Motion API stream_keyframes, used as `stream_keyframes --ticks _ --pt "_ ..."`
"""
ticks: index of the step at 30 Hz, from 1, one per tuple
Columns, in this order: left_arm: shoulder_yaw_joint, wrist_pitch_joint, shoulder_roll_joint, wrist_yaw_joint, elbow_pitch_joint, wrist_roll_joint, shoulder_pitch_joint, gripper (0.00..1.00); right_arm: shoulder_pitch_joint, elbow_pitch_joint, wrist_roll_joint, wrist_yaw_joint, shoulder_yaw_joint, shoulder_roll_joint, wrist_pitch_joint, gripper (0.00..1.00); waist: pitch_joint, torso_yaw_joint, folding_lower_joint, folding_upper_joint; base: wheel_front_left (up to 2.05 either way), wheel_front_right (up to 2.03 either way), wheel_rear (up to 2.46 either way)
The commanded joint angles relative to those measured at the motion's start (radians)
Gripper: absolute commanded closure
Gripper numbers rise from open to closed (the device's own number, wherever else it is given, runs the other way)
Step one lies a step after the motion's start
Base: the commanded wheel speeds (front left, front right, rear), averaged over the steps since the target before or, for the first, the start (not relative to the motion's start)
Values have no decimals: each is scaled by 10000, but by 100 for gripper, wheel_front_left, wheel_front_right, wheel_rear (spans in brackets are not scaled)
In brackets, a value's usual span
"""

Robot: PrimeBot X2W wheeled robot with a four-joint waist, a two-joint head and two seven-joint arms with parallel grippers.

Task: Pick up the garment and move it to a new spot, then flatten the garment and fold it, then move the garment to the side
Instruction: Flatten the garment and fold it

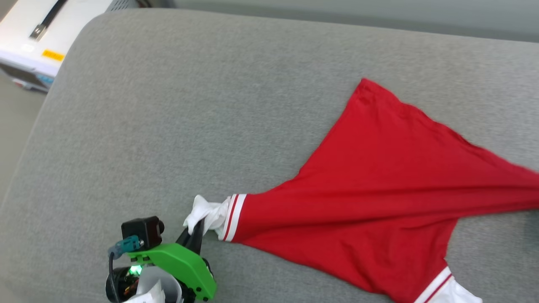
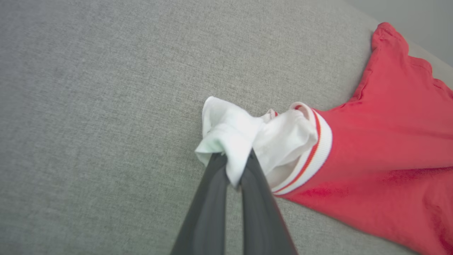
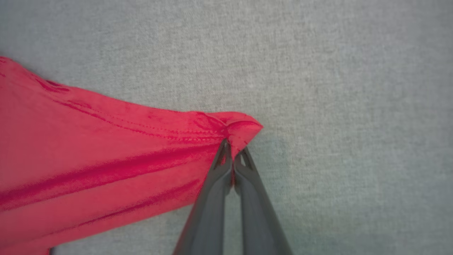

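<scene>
We see a bright red garment (image 1: pixel 379 181) with white sleeve ends (image 2: pixel 240 131) and white cuff bands (image 2: pixel 318 148) carrying thin red stripes. The cushion (image 1: pixel 210 105) under it is plain mottled grey. Our left end effector (image 2: pixel 235 159) has dark grey fingers (image 2: pixel 208 198) and a vivid green housing (image 1: pixel 181 265); the right end effector (image 3: pixel 231 150) is the same dark grey. A white box (image 1: pixel 38 38) bears a yellow label (image 1: pixel 53 55).

The garment (image 1: pixel 370 198) is lying on the padded surface (image 1: pixel 177 109), sitting in its right half and running past the right edge of the head view. One sleeve end (image 1: pixel 210 214) is pointing left on the near side, with the left gripper (image 1: pixel 198 227) pinching its tip. The other sleeve end (image 1: pixel 446 290) is lying near right. The right gripper (image 3: pixel 233 154) is pinching a garment corner. A box unit (image 1: pixel 33 42) is sitting far left, off the surface.
</scene>
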Motion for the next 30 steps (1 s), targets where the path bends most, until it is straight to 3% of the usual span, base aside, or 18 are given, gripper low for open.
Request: stream_keyframes --ticks 1,6,11,16,19,21,22,30 --pt "126 72 180 137 62 -80 221 100 775 -200 60 -9 -410 173 -236 100 -869 -1003 -1 -1 0 0 0" --pt "239 219 379 292 23 -187 649 100 3213 -1235 -98 -9 -1683 1240 -663 100 -1313 -1589 -1 -1 0 0 0" --pt "294 349 555 421 -103 -231 959 100 5247 -2734 -531 -9 -2751 2824 -711 100 -1604 -1918 -1 -1 0 0 0" --pt "308 458 670 458 -186 -245 988 100 6501 -4091 -1122 -9 -3368 4534 -456 100 -1678 -1986 -1 -1 0 0 0" --pt "277 482 672 454 -197 -242 929 100 6718 -4483 -1394 -9 -3520 5130 -371 100 -1677 -2005 -1 -1 0 0 0" --pt "242 481 662 438 -192 -231 886 100 6617 -4635 -1272 -9 -3626 5337 -598 50 -1687 -2008 -1 -1 0 0 0" --pt "223 476 657 434 -185 -221 868 100 6556 -4725 -1296 -9 -3611 5389 -782 0 -1699 -2013 -1 -1 0 0 0" --pt "71 382 586 401 -231 -124 718 100 5367 -5612 -1902 -9 -3217 5225 -3430 0 -1711 -1957 -1 -1 0 0 0"
